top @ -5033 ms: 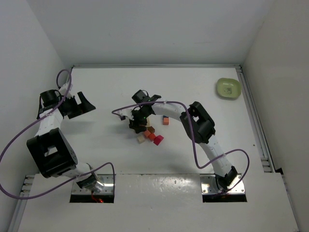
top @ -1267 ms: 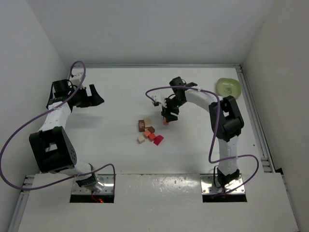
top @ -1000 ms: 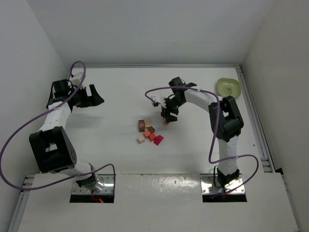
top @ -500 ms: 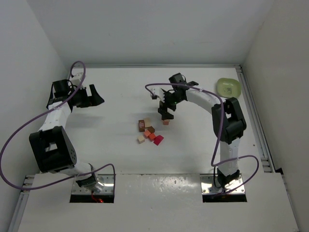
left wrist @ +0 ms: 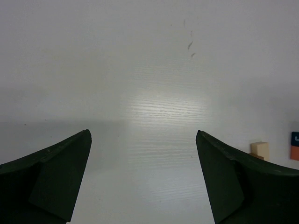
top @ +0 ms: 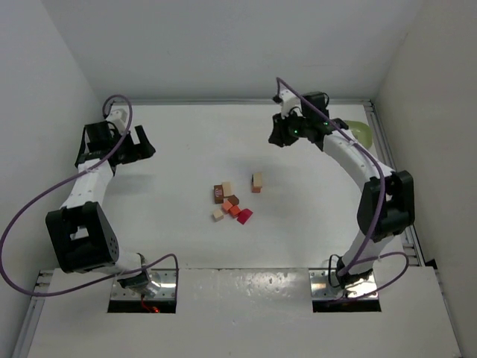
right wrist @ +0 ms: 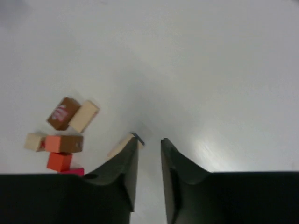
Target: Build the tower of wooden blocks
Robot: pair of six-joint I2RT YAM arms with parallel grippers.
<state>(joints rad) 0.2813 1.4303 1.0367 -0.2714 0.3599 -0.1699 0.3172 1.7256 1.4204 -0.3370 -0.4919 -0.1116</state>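
Two grippers, both empty: the left gripper [top: 140, 143] is spread wide and well apart from the loose wood blocks [top: 229, 205], which lie ahead and to the right of its fingertips, only cut-off cubes showing at its wrist view's right edge. Just right of that pile stands the tower [top: 256, 181], long axis upright, pale over orange, cube count hard to tell. The right gripper [top: 277, 136] is nearer, jaws nearly together on nothing, the tower nearward and left of its tips, half hidden behind one finger.
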